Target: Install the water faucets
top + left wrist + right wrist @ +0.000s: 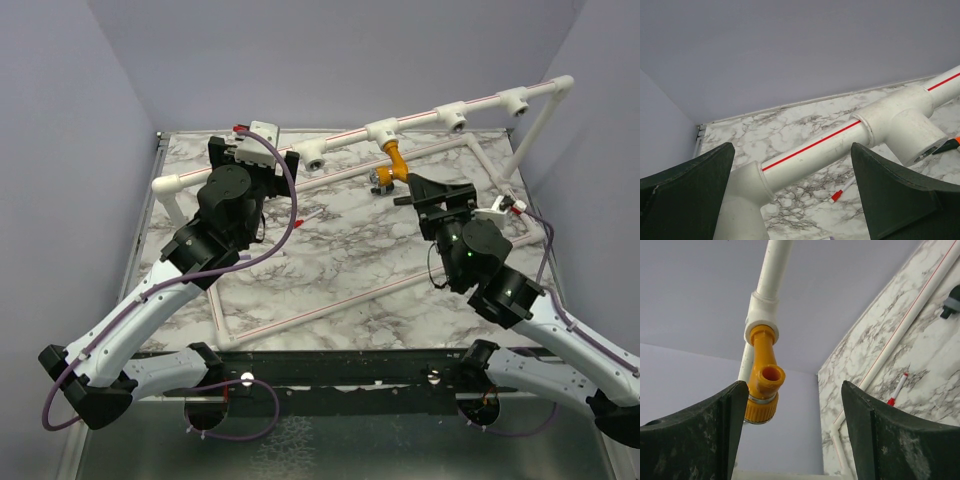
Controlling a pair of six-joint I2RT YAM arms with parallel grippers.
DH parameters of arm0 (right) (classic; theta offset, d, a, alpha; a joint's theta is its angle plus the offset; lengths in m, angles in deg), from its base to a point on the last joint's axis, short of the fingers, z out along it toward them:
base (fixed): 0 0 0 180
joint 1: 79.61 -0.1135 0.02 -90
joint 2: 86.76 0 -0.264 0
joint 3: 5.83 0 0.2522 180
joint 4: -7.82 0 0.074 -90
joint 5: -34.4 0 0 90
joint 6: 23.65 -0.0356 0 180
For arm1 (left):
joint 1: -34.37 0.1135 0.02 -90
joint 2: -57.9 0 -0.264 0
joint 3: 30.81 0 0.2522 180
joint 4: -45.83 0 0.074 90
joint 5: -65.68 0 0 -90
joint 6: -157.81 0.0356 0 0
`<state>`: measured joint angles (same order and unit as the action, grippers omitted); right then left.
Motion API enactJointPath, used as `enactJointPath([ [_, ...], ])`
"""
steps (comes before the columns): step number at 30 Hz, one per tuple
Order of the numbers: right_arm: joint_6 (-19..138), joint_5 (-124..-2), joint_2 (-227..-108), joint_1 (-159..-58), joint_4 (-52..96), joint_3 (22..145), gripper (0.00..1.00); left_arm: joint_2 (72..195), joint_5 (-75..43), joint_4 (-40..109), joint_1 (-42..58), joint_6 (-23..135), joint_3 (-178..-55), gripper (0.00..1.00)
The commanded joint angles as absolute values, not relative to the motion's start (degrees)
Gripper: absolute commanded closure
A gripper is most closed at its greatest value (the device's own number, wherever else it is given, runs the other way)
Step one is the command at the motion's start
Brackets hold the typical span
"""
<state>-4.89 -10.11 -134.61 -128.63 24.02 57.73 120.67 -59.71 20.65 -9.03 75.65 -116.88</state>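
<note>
Faucet (pixel 394 160) plugged into the second tee (pixel 383 130) from the left, both grippers empty.
On the left, the left gripper (pixel 792 160) gapes wide at the pipe (pixel 815 145), gripping nothing, well apart from the faucet. The right gripper (pixel 795 390), less widely open and empty, is nearer: the faucet runs from its tee toward the jaws, close by one finger (pixel 715 425), with open room beyond.

Tabletop (pixel 350 260) under my arms: white-grey marble pattern. White red-striped pipe frame (pixel 330 310) stands on it. Thin red-tipped stick (pixel 843 190) lies loose near one pipe.
</note>
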Motion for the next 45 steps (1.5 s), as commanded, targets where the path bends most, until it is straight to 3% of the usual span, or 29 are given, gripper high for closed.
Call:
enactJointPath([
  [1,10.97,-6.45,-132.07,-128.74,25.30,60.86,0.21,123.62,-57.40,9.67,-9.60,70.90,-113.74,0.01],
  [10,48.48,-7.19,-133.07,-128.68,23.49,65.55,0.23,123.67,-57.23,9.66,-9.58,70.82,-113.83,0.01],
  [14,69.84,-14.87,-132.52,-128.66,17.62,63.90,0.21,123.65,-56.96,9.66,-9.66,70.72,-113.74,0.01],
  [20,93.72,-27.39,-129.92,-128.71,22.18,64.92,0.19,123.28,-56.81,9.65,-9.67,70.71,-113.65,0.01],
  [30,122.42,-38.64,-130.90,-128.67,39.97,70.12,0.14,123.40,-56.82,9.66,-9.67,70.85,-113.82,0.01],
  [37,142.41,-35.37,-134.11,-128.73,32.64,66.15,0.13,123.42,-56.99,9.59,-9.67,71.07,-113.83,0.01],
  [45,152.56,-37.31,-138.28,-128.70,20.50,61.81,0.13,123.51,-56.12,9.50,-9.70,70.89,-113.74,0.01],
])
